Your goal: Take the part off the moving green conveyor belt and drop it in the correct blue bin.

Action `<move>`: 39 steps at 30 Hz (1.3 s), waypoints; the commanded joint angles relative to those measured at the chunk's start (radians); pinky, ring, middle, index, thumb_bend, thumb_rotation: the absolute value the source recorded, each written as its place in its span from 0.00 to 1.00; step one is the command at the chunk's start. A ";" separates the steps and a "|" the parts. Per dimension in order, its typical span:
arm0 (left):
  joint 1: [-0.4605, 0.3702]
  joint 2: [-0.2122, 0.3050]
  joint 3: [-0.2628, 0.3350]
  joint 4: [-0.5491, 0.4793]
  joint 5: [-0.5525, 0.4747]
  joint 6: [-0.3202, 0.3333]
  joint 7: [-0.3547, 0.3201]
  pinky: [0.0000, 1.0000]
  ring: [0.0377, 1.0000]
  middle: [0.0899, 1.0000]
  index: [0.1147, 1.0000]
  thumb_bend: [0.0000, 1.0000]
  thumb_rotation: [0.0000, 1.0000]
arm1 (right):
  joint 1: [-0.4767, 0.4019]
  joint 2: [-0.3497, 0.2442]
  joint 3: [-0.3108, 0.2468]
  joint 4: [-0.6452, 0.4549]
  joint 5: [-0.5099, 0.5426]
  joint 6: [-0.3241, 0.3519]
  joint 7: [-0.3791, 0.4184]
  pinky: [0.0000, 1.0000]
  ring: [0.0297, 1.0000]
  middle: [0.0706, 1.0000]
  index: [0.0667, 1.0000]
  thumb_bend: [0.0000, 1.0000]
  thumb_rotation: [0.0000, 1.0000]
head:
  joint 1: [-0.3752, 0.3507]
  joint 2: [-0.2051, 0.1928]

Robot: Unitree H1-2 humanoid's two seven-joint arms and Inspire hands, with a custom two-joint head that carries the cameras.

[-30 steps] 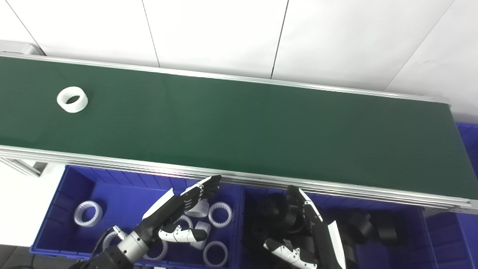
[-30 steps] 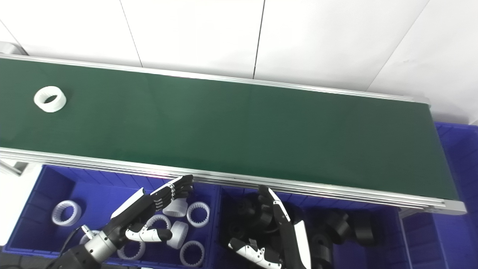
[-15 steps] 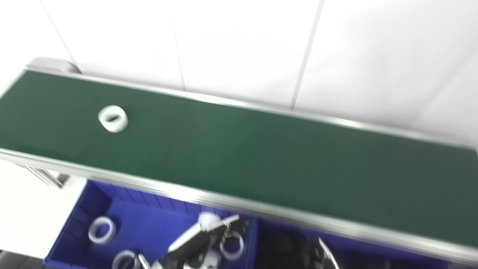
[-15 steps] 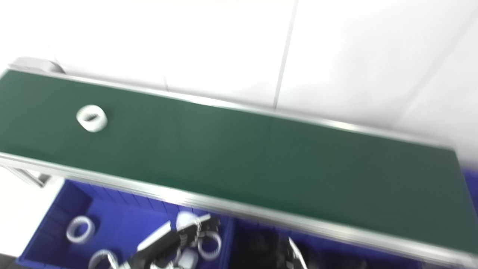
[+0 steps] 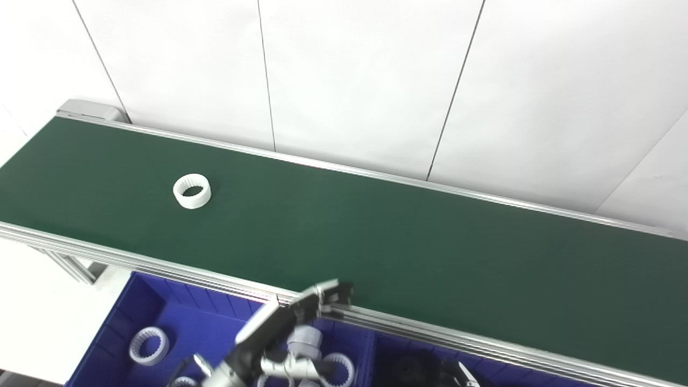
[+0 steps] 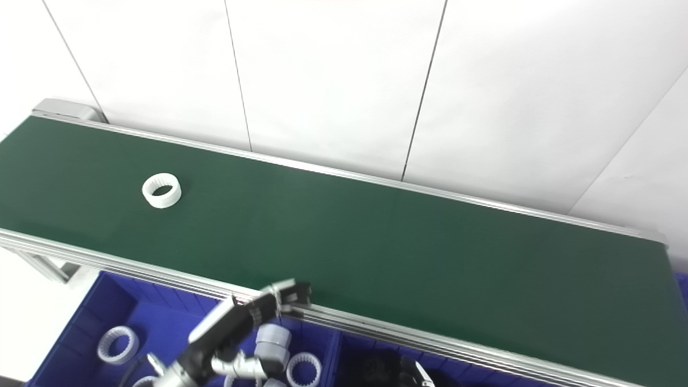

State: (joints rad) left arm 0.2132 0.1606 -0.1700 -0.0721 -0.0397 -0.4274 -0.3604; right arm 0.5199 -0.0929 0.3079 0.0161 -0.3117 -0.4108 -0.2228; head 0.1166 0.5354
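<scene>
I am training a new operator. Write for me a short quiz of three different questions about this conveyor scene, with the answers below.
1. True or false: the white ring lies on the green conveyor belt, apart from the left robot hand.
2. Multiple choice: what lies in the left blue bin? A) white rings B) red blocks C) metal screws
3. Fill the blank: the fingertips of the left robot hand reach the belt's near ______ rail.

Key
1. True.
2. A: a white ring in the bin shows there with others.
3. Metal. The hand holds nothing and its fingers are extended.
</scene>
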 commanded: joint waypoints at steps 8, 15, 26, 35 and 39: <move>-0.156 0.016 0.080 -0.106 0.099 0.054 0.084 0.75 0.84 0.88 0.88 0.73 0.58 | -0.043 -0.031 0.065 0.025 0.006 -0.059 -0.099 0.58 0.80 0.83 0.84 0.75 0.42 | 0.026 -0.029; -0.294 0.042 0.129 -0.099 0.202 0.184 0.118 0.81 0.87 0.92 0.90 0.70 0.60 | -0.064 -0.056 0.105 0.037 0.028 -0.059 -0.147 0.61 0.77 0.82 0.83 0.75 0.40 | 0.047 -0.049; -0.458 0.101 0.137 0.003 0.369 0.329 0.161 0.84 0.89 0.93 0.90 0.66 0.54 | -0.093 -0.093 0.171 0.047 0.034 -0.059 -0.230 0.60 0.74 0.80 0.82 0.78 0.44 | 0.047 -0.053; -0.570 0.128 0.099 0.237 0.496 0.311 0.261 0.85 0.90 0.92 0.87 0.69 0.38 | -0.110 -0.111 0.207 0.054 0.049 -0.059 -0.271 0.60 0.74 0.80 0.81 0.78 0.45 | 0.045 -0.057; -0.612 0.150 0.070 0.342 0.563 0.334 0.294 0.82 0.91 0.93 0.87 0.72 0.36 | -0.109 -0.116 0.210 0.048 0.050 -0.059 -0.273 0.58 0.72 0.80 0.81 0.79 0.46 | 0.044 -0.056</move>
State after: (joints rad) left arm -0.3539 0.2791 -0.1010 0.2658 0.5020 -0.0946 -0.1042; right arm 0.4083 -0.2057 0.5155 0.0813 -0.2591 -0.4112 -0.4780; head 0.1611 0.4786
